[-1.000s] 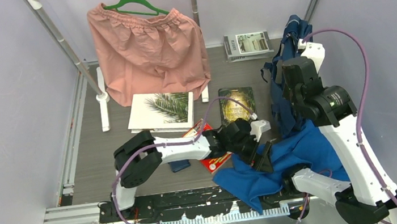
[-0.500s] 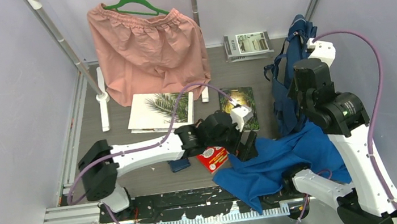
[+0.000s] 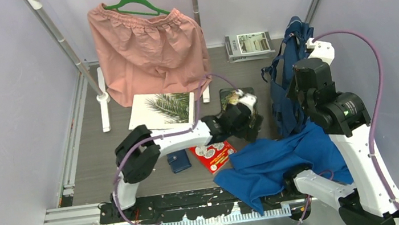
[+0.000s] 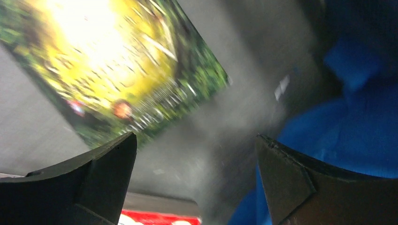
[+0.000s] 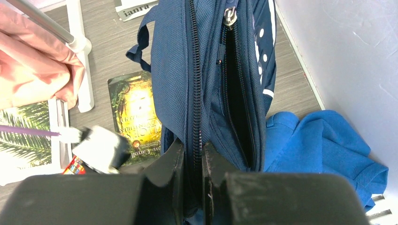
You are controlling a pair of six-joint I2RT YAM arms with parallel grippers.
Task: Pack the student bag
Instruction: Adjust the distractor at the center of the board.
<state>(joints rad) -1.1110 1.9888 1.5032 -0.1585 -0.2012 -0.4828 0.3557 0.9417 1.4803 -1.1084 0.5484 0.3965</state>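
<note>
The student bag [image 3: 286, 76], navy with white dots and stripes, hangs upright at the right, with a compartment unzipped and gaping in the right wrist view [image 5: 237, 93]. My right gripper [image 5: 193, 161] is shut on the bag's zipper edge and holds it up; in the top view it [image 3: 300, 110] is largely hidden behind its wrist. My left gripper [image 3: 253, 122] is open and empty, low over the near edge of a green and yellow book [image 3: 235, 101]. In the left wrist view the gripper [image 4: 195, 161] frames bare table, with the book [image 4: 108, 61] beyond it.
A royal-blue cloth [image 3: 284, 162] lies at the front right below the bag. A red packet [image 3: 212, 154] and a small navy wallet [image 3: 179, 161] lie front centre. A palm-leaf book [image 3: 162, 110], pink shorts on a hanger [image 3: 149, 50] and magazines [image 3: 249, 45] sit further back.
My left gripper has moved away from the blue cloth, back towards the green book. The red packet now lies uncovered. The right arm raised the bag slightly.
</note>
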